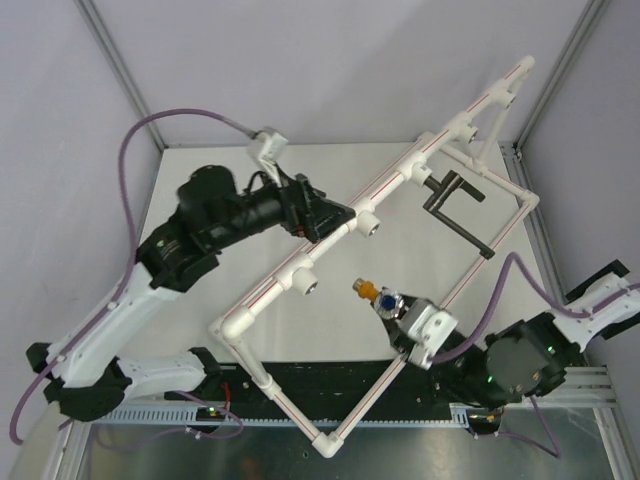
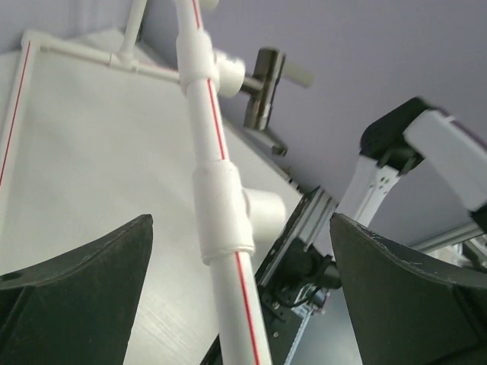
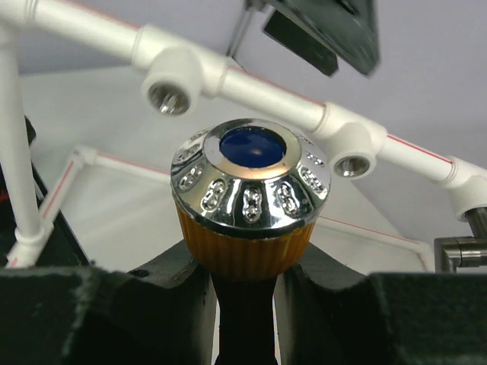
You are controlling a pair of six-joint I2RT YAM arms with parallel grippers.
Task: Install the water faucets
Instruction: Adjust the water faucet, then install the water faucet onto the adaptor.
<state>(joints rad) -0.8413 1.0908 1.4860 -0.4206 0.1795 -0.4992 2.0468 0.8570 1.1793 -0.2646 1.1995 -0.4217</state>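
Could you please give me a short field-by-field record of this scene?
frame: white pipe frame, diagonal across the table
black tap: already in a frame socket
brass tap: off the frame, held by its dark part
right pincer: shut on the brass tap
left pincer: open, astride the frame's pipe
empty sockets: two, facing the brass tap
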